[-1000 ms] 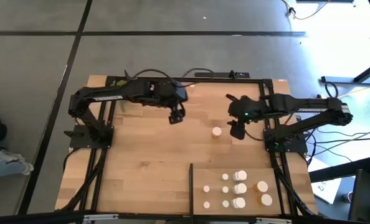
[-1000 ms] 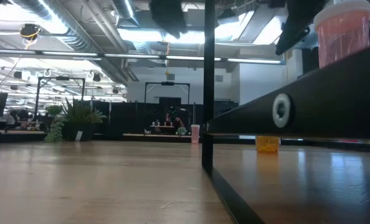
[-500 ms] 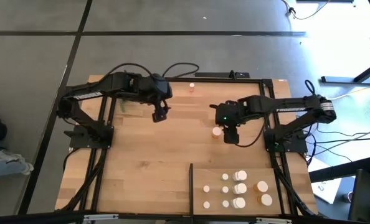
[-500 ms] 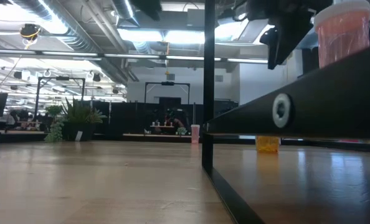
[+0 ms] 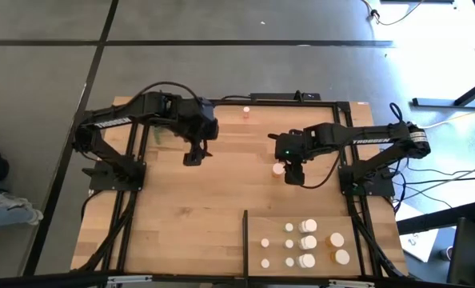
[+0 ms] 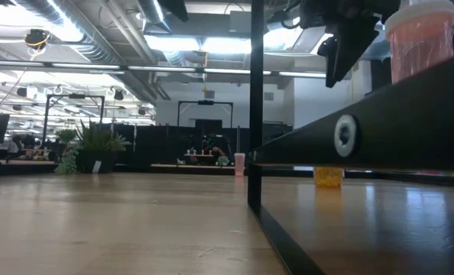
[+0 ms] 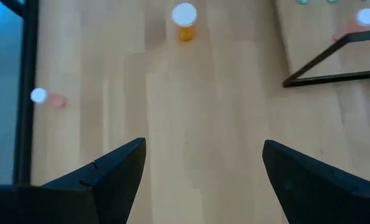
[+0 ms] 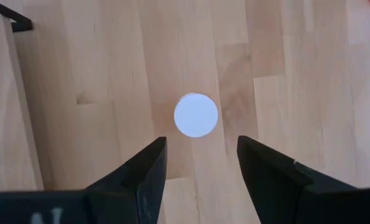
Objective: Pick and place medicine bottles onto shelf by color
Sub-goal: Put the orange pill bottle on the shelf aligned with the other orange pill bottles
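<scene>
An orange-bodied medicine bottle with a white cap (image 5: pixel 278 169) stands upright on the tabletop right of centre. My right gripper (image 5: pixel 294 175) hangs open over it. In the right wrist view the cap (image 8: pixel 196 114) lies just ahead of the gap between the fingers, apart from both. My left gripper (image 5: pixel 191 158) hangs open over bare wood left of centre, with nothing between its fingers (image 7: pixel 119 171). A small pinkish bottle (image 5: pixel 246 111) stands at the far edge. Several white-capped bottles (image 5: pixel 305 240) stand on the shelf (image 5: pixel 373 228) at the near right.
A thin black strip (image 5: pixel 245 238) edges the shelf's left side and rises as a black post (image 6: pixel 255 107) in the low view. A pink bottle (image 6: pixel 422 38) stands on the shelf close to that camera. Bare wood lies between the two grippers and at the near left.
My left gripper has swung toward the table's left edge and a little nearer, uncovering the pinkish bottle at the far edge. My right gripper has moved left toward the orange bottle, sunk a little and rolled. Both have stayed open; no bottle has moved.
</scene>
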